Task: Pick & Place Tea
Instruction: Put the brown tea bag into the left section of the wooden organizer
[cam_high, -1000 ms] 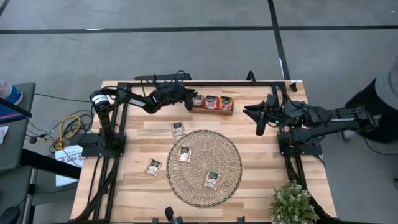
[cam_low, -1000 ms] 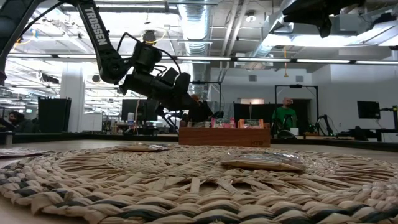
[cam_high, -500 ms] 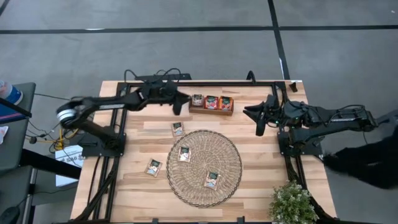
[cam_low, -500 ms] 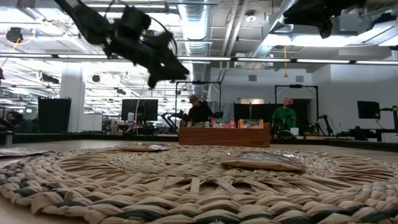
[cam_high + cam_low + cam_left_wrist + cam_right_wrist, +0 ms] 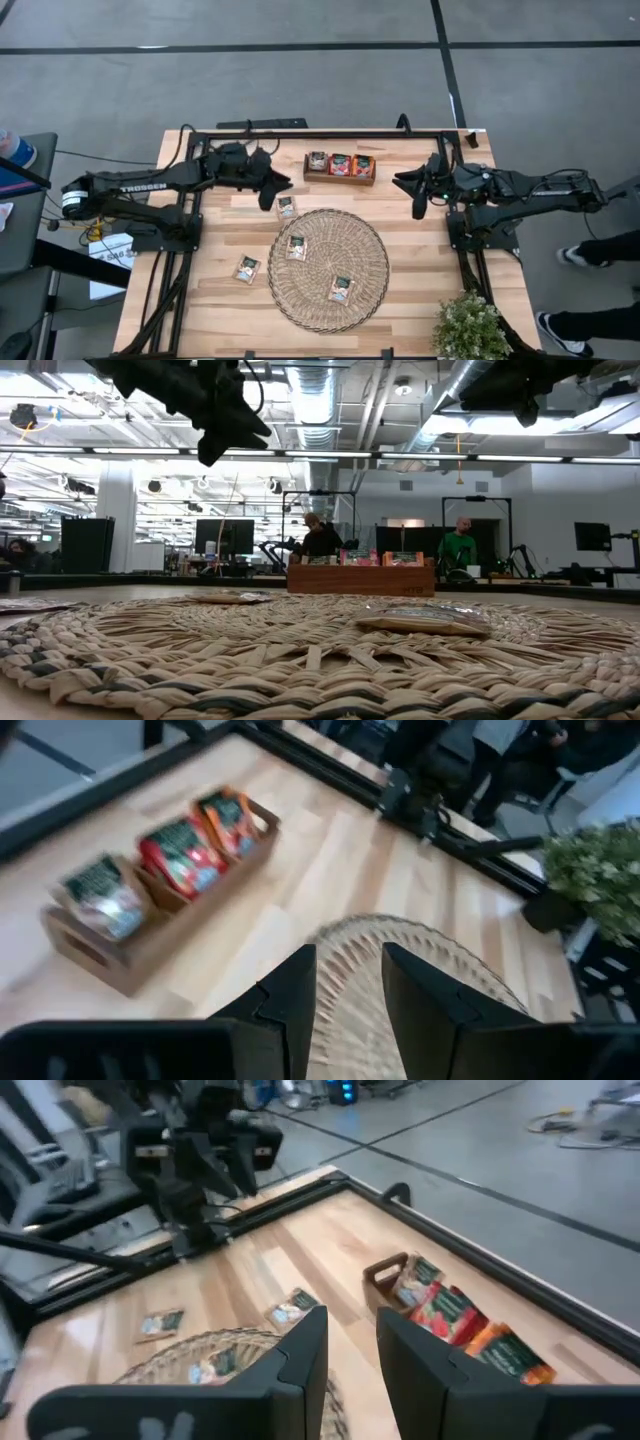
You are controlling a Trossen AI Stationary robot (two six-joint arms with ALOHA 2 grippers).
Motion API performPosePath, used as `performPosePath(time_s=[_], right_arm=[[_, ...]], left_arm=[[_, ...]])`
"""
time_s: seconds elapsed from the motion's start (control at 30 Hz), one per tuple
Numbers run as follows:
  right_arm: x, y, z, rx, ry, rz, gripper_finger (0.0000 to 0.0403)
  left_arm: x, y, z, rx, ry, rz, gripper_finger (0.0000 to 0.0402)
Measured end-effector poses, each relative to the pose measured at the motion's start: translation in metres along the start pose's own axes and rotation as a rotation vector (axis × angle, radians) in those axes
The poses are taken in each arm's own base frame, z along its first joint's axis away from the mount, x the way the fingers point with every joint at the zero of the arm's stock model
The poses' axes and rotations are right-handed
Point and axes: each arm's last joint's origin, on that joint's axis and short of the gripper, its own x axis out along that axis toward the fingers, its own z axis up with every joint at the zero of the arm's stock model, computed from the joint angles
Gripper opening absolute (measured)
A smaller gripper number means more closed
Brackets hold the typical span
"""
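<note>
Spanning mid-table, woven mat [image 5: 328,268] carries two tea sachets [image 5: 296,248]; two more lie off it at 9–11 o'clock. Wooden tray [image 5: 341,167] at 12 holds three. L gripper [image 5: 268,190], jaws apart w/ nothing between, hovers near tray. R gripper [image 5: 418,190] same, at 2. Plant [image 5: 470,327] at 4.

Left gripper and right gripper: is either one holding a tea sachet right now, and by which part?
Nothing is held. The left gripper shows an empty gap between its fingers above the table, and the right gripper is empty too, hanging at the table's right edge.
</note>
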Motion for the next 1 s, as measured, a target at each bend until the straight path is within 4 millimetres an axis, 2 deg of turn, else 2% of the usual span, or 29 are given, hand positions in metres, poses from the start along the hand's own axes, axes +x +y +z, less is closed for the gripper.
performPosePath(time_s=[0.23, 0.4, 0.57, 0.77, 0.87, 1.0], right_arm=[[-0.049, -0.016, 0.003, 0.023, -0.071, 0.201, 0.0082], [-0.076, -0.025, -0.001, 0.051, -0.220, 0.327, 0.0082], [-0.079, -0.031, -0.022, 0.082, -0.337, 0.406, 0.0082], [-0.070, -0.033, -0.047, 0.128, -0.412, 0.468, 0.0082], [-0.066, -0.032, -0.054, 0.141, -0.425, 0.487, 0.0082], [-0.063, -0.031, -0.057, 0.155, -0.413, 0.501, 0.0082]], left_arm=[[0.005, -0.034, -0.023, -0.006, 0.064, 0.045, 0.0108], [0.005, -0.048, -0.038, -0.051, 0.125, 0.089, 0.0108], [0.014, -0.058, -0.054, -0.100, 0.203, 0.086, 0.0108], [0.040, -0.062, -0.064, -0.105, 0.319, 0.133, 0.0108], [0.057, -0.056, -0.063, -0.037, 0.434, 0.225, 0.0108], [0.076, -0.037, -0.059, 0.082, 0.599, 0.376, 0.0108]])
